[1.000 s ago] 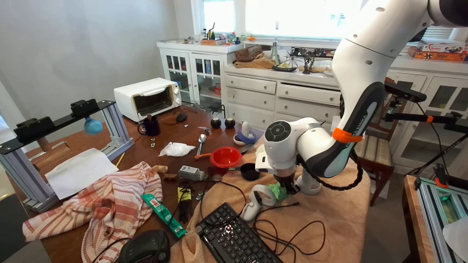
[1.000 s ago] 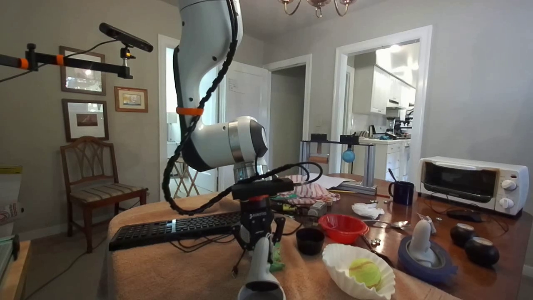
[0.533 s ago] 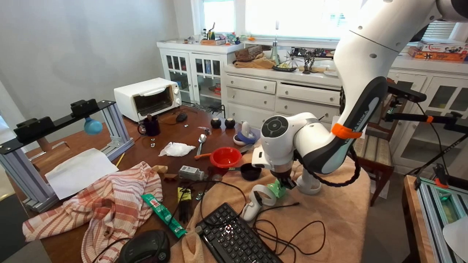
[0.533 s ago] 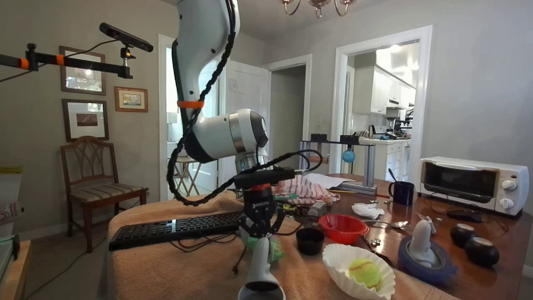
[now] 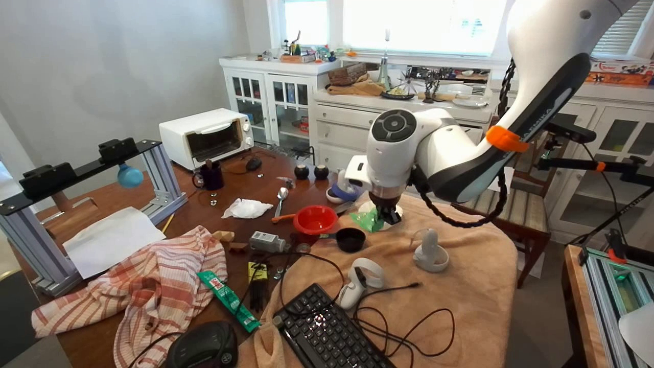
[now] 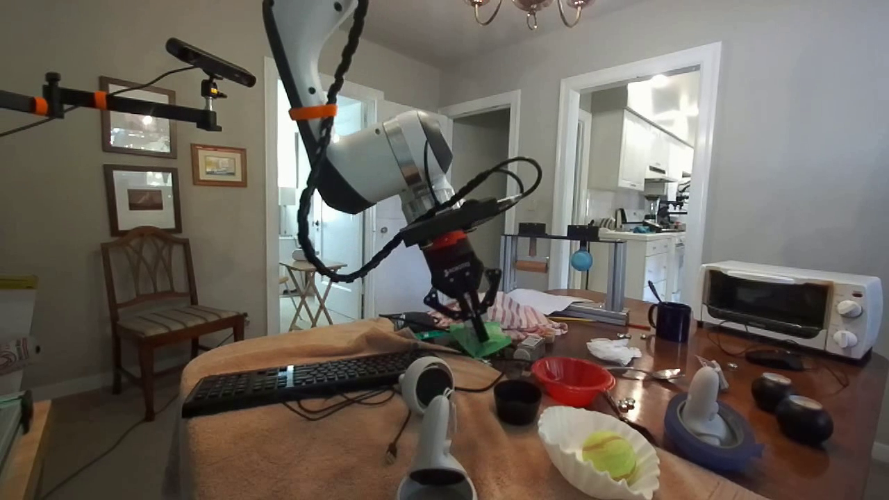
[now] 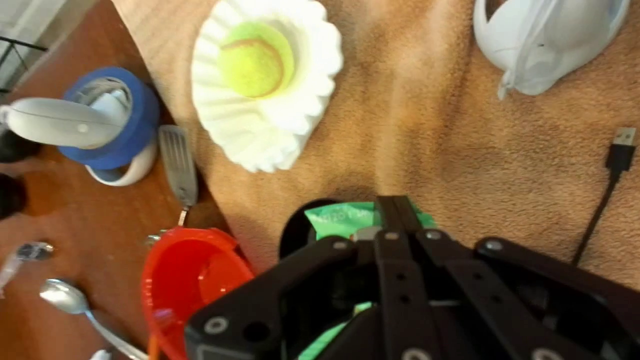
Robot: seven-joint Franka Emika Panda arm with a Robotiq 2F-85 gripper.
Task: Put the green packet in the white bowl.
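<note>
My gripper (image 5: 391, 216) is shut on the green packet (image 5: 365, 221) and holds it up above the tan towel. The gripper (image 6: 480, 332) is tilted, and the packet (image 6: 497, 340) spreads out on both sides of the fingers. In the wrist view the fingertips (image 7: 398, 201) are together with the packet (image 7: 337, 220) pinched between them. The white bowl (image 7: 270, 127), with fluted sides, stands on the towel with a yellow-green tennis ball (image 7: 257, 60) in it. The white bowl (image 6: 566, 451) is apart from the packet, and in an exterior view it is mostly hidden behind the gripper.
A black cup (image 6: 517, 403) stands below the packet, beside the red bowl (image 6: 573, 380). White controllers (image 5: 431, 250) (image 5: 360, 281), a keyboard (image 5: 327, 327) and loose cables lie on the towel. A roll of blue tape with a controller (image 6: 712, 437) stands past the white bowl.
My gripper has lifted the green packet off the towel from between the controllers. It has moved up and towards the white bowl's side and has tilted.
</note>
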